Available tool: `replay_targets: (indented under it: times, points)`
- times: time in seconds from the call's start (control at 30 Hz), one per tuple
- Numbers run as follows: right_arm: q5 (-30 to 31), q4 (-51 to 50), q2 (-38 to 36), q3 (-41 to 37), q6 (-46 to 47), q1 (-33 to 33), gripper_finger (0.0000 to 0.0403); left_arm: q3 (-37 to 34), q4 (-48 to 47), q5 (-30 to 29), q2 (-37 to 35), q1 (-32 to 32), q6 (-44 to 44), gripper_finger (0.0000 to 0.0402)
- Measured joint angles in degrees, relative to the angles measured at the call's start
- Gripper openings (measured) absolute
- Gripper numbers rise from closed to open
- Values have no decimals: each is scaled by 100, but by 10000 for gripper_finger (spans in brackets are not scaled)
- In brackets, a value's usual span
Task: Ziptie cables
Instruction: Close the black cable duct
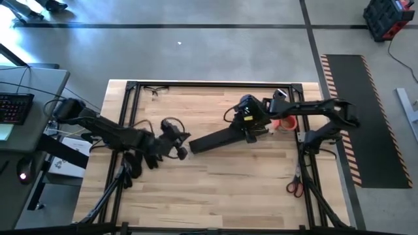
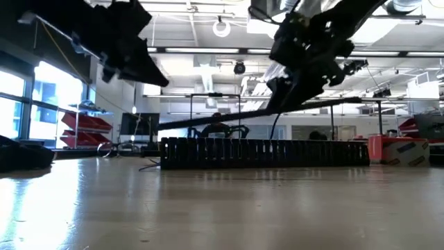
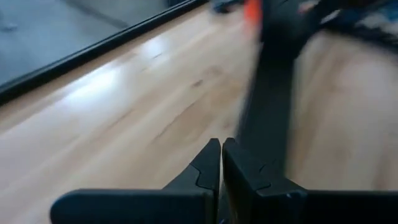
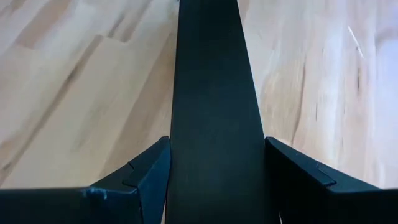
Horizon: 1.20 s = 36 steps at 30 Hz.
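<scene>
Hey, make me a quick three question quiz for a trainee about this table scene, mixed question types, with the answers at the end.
1. True or false: the right tool grips the flat black strip.
2. Multiple choice: the left tool's fingers are A) wide apart, B) pressed together, C) out of view.
3. Fill in: the red-handled scissors lie near the table's ____ edge, in the high view.

Key: 1 true. 2 B. 3 right.
</scene>
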Motion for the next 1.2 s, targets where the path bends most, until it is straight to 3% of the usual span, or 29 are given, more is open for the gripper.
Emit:
replay_targets:
  times: [0.1, 0.23, 0.7, 1.2]
  points:
    - [-169, 98, 275, 6, 87, -41, 205, -555, 1283, 874, -196, 343, 709, 0]
    - [-170, 201, 393, 6, 195, -33, 205, -979, 2221, 1584, -221, 747, 1274, 0]
    - [-74, -1292, 217, 821, 107, -88, 205, -1039, 2533, 1789, 271, 1005, 1546, 0]
    - [-6, -1002, 286, 589, 108, -46, 205, -1043, 2819, 1845, 729, 995, 1588, 0]
